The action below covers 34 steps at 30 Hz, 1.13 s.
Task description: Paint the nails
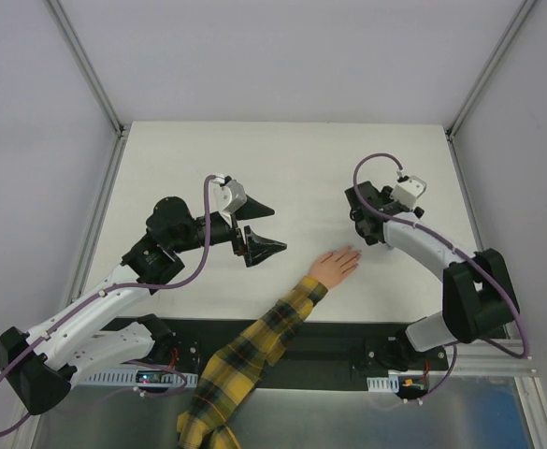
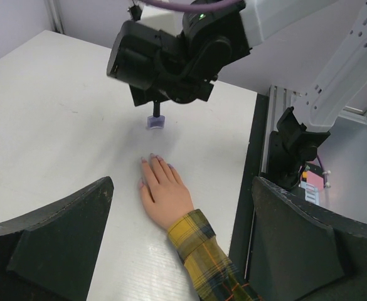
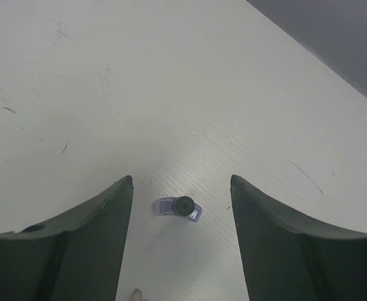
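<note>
A small peach hand lies flat, palm down, on the white table, its arm in a yellow-and-black plaid sleeve. The nails are tiny and pale at the fingertips; one fingertip shows in the right wrist view. A small purple bottle with a dark cap stands upright just beyond the fingers. My right gripper hangs open straight above the bottle without touching it. My left gripper is open and empty, left of the hand and pointing at it. In the top view the right gripper hides the bottle.
A black strip runs along the table's near edge, where both arm bases are bolted; the left arm's base stands close to the sleeve. Metal frame posts rise at the back corners.
</note>
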Motion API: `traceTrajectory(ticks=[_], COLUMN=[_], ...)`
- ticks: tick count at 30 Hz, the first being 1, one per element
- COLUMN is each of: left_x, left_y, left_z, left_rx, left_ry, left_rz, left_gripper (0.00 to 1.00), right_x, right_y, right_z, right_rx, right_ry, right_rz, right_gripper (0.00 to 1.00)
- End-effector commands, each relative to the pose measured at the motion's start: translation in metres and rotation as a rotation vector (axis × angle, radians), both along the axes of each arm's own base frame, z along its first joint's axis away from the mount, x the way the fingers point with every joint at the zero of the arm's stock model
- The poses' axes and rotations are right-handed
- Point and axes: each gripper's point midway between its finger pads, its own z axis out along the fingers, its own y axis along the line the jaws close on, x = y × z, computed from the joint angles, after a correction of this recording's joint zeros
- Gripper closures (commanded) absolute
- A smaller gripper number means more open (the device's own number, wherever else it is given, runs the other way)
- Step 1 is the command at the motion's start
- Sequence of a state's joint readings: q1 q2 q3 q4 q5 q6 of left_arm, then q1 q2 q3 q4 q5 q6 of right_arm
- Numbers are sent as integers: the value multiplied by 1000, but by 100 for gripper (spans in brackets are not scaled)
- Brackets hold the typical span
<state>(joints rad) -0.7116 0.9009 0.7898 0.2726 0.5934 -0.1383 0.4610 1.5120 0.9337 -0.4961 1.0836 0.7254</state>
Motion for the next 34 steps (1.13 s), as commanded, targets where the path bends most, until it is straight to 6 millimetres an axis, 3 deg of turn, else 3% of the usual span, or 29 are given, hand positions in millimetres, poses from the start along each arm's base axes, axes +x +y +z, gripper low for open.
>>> traceTrajectory(ticks=[1, 4, 7, 16, 22, 25, 30, 34], left_x=[0, 2, 2, 8, 17, 24, 37, 38], left_y=[1, 1, 2, 3, 7, 10, 19, 33], left_z=[12, 11, 10, 6, 5, 7, 20, 34], left_rx=[-31, -24, -19, -7, 3, -1, -13, -97], left_ry=[-43, -46, -48, -46, -54, -46, 20, 134], left_rz=[-6, 2, 6, 36, 94, 141, 243, 285], left_gripper=[9, 9, 9, 9, 8, 8, 7, 7], right_x=[4, -5, -19, -89, -130, -146, -159, -165], right_y=[1, 2, 16, 43, 48, 46, 41, 52], right_z=[51, 62, 71, 120, 152, 167, 165, 181], right_rx=[32, 50, 159, 283, 341, 338, 351, 407], right_ry=[-36, -12, 0, -49, -146, -194, -232, -311], right_rz=[108, 202, 411, 795, 899, 930, 919, 964], right_gripper=[34, 33, 31, 24, 16, 4, 0, 0])
